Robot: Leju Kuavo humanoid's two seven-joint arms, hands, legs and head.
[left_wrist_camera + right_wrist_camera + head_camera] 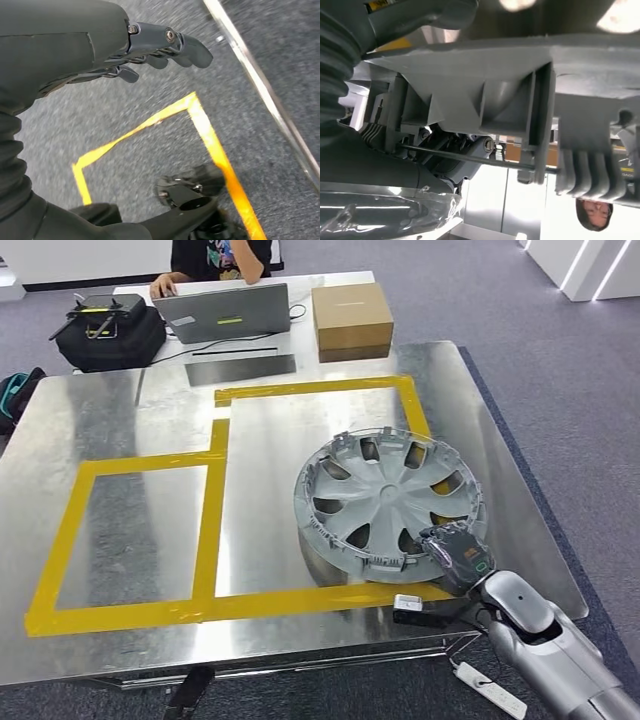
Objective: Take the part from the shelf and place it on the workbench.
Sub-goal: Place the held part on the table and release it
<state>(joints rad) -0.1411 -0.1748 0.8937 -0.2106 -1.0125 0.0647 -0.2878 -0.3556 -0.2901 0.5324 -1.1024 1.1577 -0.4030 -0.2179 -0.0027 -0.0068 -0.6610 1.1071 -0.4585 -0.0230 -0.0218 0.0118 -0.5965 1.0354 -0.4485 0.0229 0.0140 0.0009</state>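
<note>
A grey wheel cover (385,500) is held just above the shiny metal workbench (136,530), over the larger yellow-taped rectangle and its right tape, at its near right. My right hand (456,555) grips the cover's near right rim, with the silver arm reaching in from the lower right. In the right wrist view the ribbed underside of the wheel cover (501,75) is very close, with my dark fingers (433,172) beneath it. My left hand (151,47) hangs over grey carpet, fingers stretched out and holding nothing.
Yellow tape (219,440) marks two rectangles on the bench. Behind it a white table carries a laptop (223,312), a cardboard box (352,320) and a black bag (113,330), with a person (219,258) seated there. A power strip (490,690) lies on the floor.
</note>
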